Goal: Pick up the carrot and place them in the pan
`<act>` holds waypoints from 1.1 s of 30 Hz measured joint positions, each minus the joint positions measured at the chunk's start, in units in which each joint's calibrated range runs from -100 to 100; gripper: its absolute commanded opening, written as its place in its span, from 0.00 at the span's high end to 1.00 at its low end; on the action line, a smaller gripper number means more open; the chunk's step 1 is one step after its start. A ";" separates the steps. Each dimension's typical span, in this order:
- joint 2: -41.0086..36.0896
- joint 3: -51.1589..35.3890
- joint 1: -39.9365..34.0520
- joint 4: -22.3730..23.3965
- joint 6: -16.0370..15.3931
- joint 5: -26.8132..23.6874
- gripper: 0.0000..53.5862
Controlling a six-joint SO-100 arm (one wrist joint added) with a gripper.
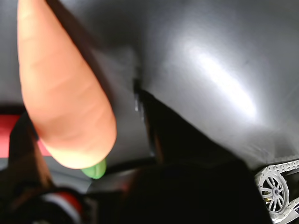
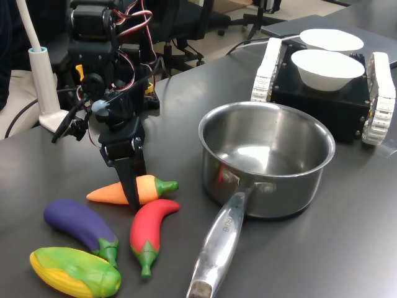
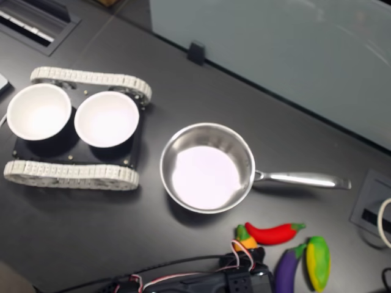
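The orange carrot [image 2: 115, 192] lies on the dark table with its green stem [image 2: 164, 185] toward the pan. My gripper [image 2: 133, 191] is lowered onto its thick end, one dark finger [image 2: 130, 186] crossing in front of it. In the wrist view the carrot [image 1: 65, 93] fills the space between the jaws, with a gap to the dark finger [image 1: 154, 126], so the gripper [image 1: 81, 109] stands open around it. The empty steel pan [image 2: 273, 192] stands just to the first exterior view's right, its handle [image 2: 217, 248] pointing to the front. In the second exterior view only the carrot's end [image 3: 244, 237] shows beside the arm, below the pan [image 3: 164, 168].
A red chili [image 2: 149, 226], a purple eggplant [image 2: 77, 223] and a corn cob [image 2: 74, 272] lie close in front of the carrot. Two white bowls [image 2: 325, 68] sit on a black tracked vehicle [image 2: 322, 102] behind the pan. A white lamp stand [image 2: 40, 74] rises at the back left.
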 measured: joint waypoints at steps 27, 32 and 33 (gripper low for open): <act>-8.92 5.88 -0.55 -3.31 0.64 0.24 1.00; -12.63 5.43 -0.66 -1.87 0.64 0.20 1.00; -13.13 4.71 -0.66 -1.02 0.64 0.20 1.00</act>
